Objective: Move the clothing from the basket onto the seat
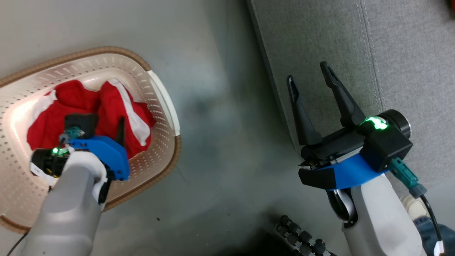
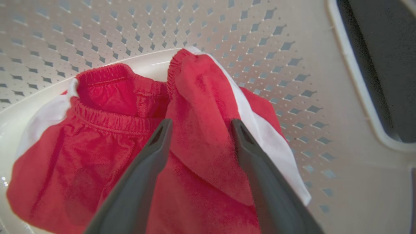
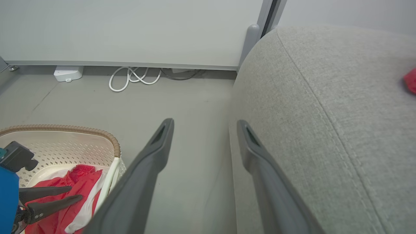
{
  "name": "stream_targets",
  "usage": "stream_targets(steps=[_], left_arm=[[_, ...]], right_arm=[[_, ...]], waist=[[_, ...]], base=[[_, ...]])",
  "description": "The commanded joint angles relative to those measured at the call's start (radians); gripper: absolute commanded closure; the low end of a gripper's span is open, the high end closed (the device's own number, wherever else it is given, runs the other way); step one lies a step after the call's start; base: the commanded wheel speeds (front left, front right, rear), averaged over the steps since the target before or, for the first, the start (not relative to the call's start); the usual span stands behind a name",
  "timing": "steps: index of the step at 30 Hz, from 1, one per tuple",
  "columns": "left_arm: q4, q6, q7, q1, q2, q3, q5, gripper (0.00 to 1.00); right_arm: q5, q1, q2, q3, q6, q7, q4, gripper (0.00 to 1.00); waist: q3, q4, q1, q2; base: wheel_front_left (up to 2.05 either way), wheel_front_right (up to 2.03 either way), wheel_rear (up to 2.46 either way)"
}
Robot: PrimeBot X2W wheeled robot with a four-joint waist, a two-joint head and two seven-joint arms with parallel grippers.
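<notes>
Left gripper (image 2: 200,125): fingers were spread wide and pointed down into the basket, straddling a raised red fold. Nothing was pinched yet, and I couldn't tell if the tips were touching cloth. Looked to me like it was lined up on the highest ridge because that's the easiest bit to grab.
Clothing (image 2: 107,156): was sitting crumpled on the basket's bottom, red with a white side stripe and an elastic waistband facing up, so shorts I'd guess. Bunched like that, one pinch would probably lift the whole thing.
Basket (image 1: 149,92): was on the floor to the robot's left, perforated walls and brown rim all around the pile, so the arm had to come in from above.
Floor (image 1: 220,106): a bare grey strip ran between basket and seat, so the two were apart, not touching.
Right gripper (image 1: 308,73): also spread, holding nothing, hovering over the seat's front edge. My read is it was parked out of the way.
Seat (image 1: 408,53): big grey cushion to the robot's right, with a red bit (image 3: 411,79) at the far edge. Too little showing to say what it was.
</notes>
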Motion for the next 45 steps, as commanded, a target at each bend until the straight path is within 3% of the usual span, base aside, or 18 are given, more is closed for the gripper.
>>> stream_targets(steps=[1,4,11,12,13,14,32,45], left_arm=[[0.012,0.020,0.000,-0.026,0.015,0.008,0.000,0.00],[0.042,0.059,0.003,-0.048,0.024,0.013,0.000,0.00],[0.101,0.045,0.036,-0.068,0.006,0.013,-0.024,0.00],[0.108,0.044,0.044,-0.070,0.005,0.015,-0.028,0.56],[0.114,0.041,0.051,-0.071,0.002,0.013,-0.030,0.95],[0.119,0.039,0.058,-0.071,0.001,0.012,-0.034,1.00],[0.154,0.013,0.042,-0.054,-0.005,-0.007,-0.052,1.00],[0.155,-0.031,-0.023,-0.023,-0.093,-0.049,-0.058,1.00]], right_arm=[[0.013,-0.024,0.004,0.007,-0.001,-0.008,0.002,0.00],[0.029,-0.034,0.004,0.022,-0.001,-0.016,0.009,0.00],[0.039,-0.032,0.004,0.026,-0.001,-0.027,0.025,0.00],[0.039,-0.031,0.004,0.025,-0.001,-0.027,0.026,0.00],[0.040,-0.030,0.004,0.024,-0.001,-0.028,0.027,0.00],[0.040,-0.030,0.004,0.024,-0.001,-0.030,0.028,0.00],[0.051,-0.059,0.004,0.044,-0.001,-0.035,0.058,0.00],[-0.005,-0.023,0.003,0.001,-0.001,-0.014,0.095,0.00]], waist=[[0.027,-0.024,-0.0002,0.0000],[0.045,-0.034,-0.0002,0.0000],[0.055,-0.033,-0.0002,0.0000],[0.056,-0.033,-0.0002,0.0000],[0.056,-0.032,-0.0002,0.0000],[0.056,-0.032,-0.0002,0.0000],[0.032,-0.017,-0.0002,0.0000],[-0.196,0.121,-0.0002,0.0000]], base=[[0.00,0.00,0.00],[0.00,0.00,0.00],[0.00,0.00,0.00],[0.00,0.00,0.00],[0.00,0.00,0.00],[0.00,0.00,0.00],[0.00,0.00,0.00],[0.00,0.00,0.00]])
